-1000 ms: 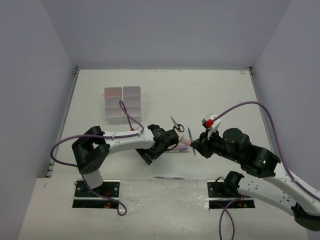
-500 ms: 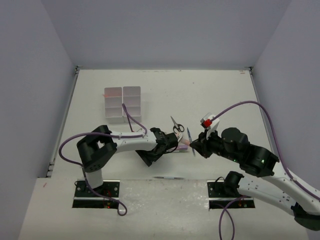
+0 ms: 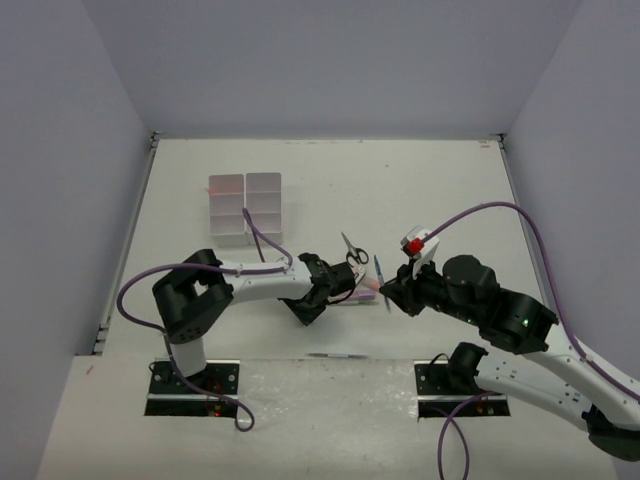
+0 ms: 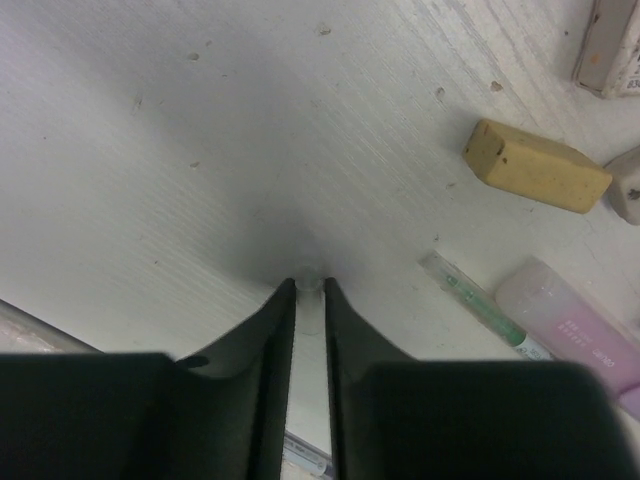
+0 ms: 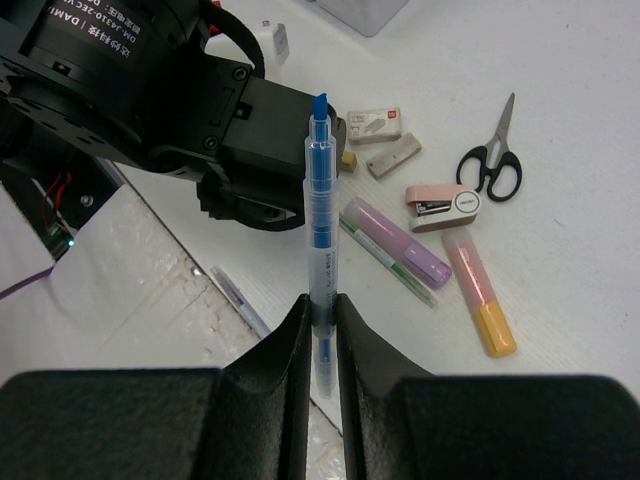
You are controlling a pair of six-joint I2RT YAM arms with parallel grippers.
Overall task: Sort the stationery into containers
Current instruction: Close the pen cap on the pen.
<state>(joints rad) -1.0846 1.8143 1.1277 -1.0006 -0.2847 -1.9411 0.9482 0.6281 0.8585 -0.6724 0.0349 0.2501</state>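
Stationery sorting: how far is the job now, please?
Done: nothing confirmable; the tray looks too small here to read. In hand: right gripper, jaws shut on a blue pen; left gripper, jaws closing on a tiny clear piece. Left on the table: scissors, purple marker, pink-orange marker, green pen, erasers.

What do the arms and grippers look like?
The left arm and right arm: white links, black joint housings. The left gripper and right gripper: black tapered fingers. Purple cable along each. Green light and red-white connector on the right; white lettering on the left.
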